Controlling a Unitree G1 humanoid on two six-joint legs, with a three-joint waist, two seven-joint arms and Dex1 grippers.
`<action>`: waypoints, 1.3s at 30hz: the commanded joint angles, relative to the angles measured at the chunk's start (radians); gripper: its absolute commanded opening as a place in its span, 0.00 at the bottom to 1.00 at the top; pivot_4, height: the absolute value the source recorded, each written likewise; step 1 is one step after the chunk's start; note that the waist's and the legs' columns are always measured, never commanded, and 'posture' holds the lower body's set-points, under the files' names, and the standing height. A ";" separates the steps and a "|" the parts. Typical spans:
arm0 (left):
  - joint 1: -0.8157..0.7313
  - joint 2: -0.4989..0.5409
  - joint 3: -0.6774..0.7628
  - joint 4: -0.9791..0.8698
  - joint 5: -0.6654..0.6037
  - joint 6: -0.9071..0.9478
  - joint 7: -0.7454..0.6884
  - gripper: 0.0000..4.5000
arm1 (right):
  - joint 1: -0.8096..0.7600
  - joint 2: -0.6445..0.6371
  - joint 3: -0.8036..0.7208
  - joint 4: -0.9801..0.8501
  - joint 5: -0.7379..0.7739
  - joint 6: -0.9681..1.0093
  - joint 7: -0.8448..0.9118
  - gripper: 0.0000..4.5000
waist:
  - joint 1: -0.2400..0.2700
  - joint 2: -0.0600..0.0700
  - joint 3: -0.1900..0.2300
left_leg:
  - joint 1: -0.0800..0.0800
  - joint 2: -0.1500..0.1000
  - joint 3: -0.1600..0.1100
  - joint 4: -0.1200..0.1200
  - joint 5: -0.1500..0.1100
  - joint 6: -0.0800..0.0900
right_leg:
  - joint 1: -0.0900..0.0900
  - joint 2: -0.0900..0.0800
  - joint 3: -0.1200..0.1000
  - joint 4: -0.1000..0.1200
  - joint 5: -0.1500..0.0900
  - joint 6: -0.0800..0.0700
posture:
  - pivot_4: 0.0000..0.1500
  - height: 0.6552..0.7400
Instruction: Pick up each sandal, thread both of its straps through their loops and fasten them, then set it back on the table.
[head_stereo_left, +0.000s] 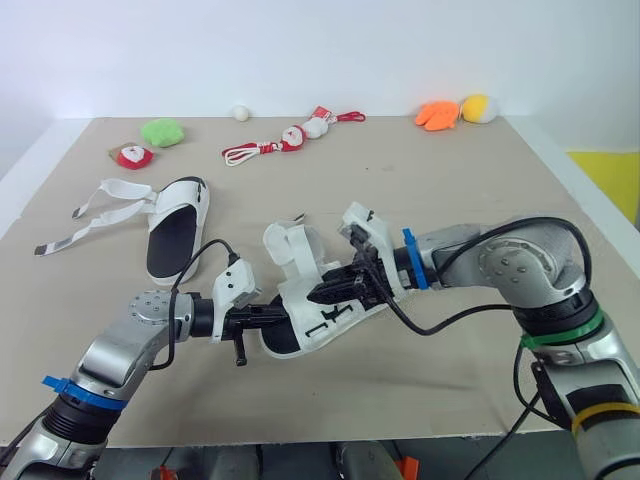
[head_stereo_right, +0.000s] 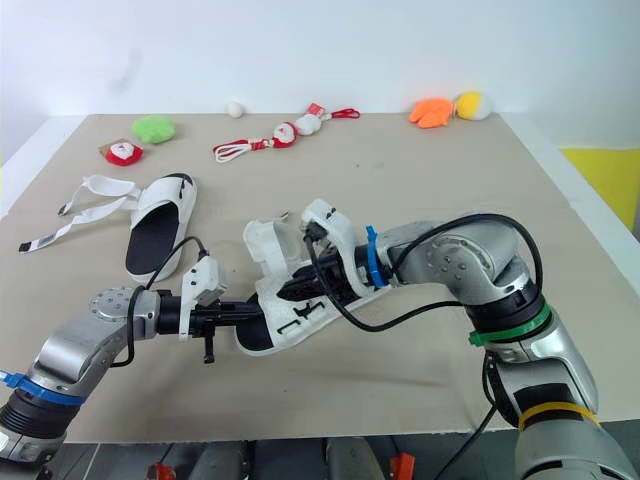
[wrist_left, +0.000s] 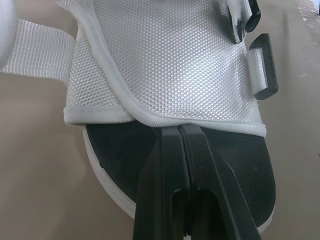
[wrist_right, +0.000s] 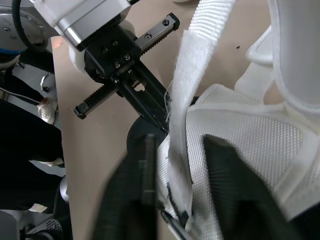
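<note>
A white mesh sandal (head_stereo_left: 318, 305) with a black insole lies tilted near the table's middle, between both grippers. My left gripper (head_stereo_left: 277, 314) is shut, pinching the front hem of the sandal's upper (wrist_left: 170, 75) over the insole (wrist_left: 125, 155). From the right, my right gripper (head_stereo_left: 332, 291) reaches over the upper. Its fingers stand a little apart, on either side of a loose white strap (wrist_right: 187, 100) that runs up between them. Black loops (wrist_left: 264, 67) sit on the upper's side. A second sandal (head_stereo_left: 178, 228) lies at the left, its straps (head_stereo_left: 98, 212) spread loose on the table.
Small toys line the far edge: a green plush (head_stereo_left: 163, 131), a red and white plush (head_stereo_left: 132, 155), a white ball (head_stereo_left: 240, 112), a rope toy (head_stereo_left: 285, 140), an orange plush (head_stereo_left: 437, 115) and a yellow one (head_stereo_left: 478, 107). The table's front edge (head_stereo_left: 330, 438) runs near my arms.
</note>
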 joint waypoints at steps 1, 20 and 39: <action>0.001 -0.001 0.004 0.004 0.019 0.007 0.018 0.00 | -0.036 0.024 -0.028 0.014 -0.040 -0.015 0.046 0.01 | 0.000 0.000 0.000 | 0.000 0.000 0.000 0.000 0.000 0.000 | 0.000 0.000 0.000 0.000 0.000 0.000 | 1.00 1.00; -0.001 -0.021 0.005 0.005 0.029 0.004 0.042 0.00 | -0.214 0.054 0.062 0.356 -0.185 0.072 0.374 0.01 | 0.000 0.000 0.000 | 0.000 0.000 0.000 0.001 0.000 0.000 | 0.000 0.000 -0.001 0.000 0.001 0.001 | 1.00 1.00; 0.016 -0.018 0.007 -0.008 0.032 0.002 0.059 0.00 | -0.273 0.080 0.106 0.452 -0.281 0.108 0.555 0.01 | -0.001 0.000 0.000 | 0.000 0.000 0.000 0.001 0.000 0.000 | 0.000 0.000 -0.001 0.000 0.003 0.004 | 1.00 1.00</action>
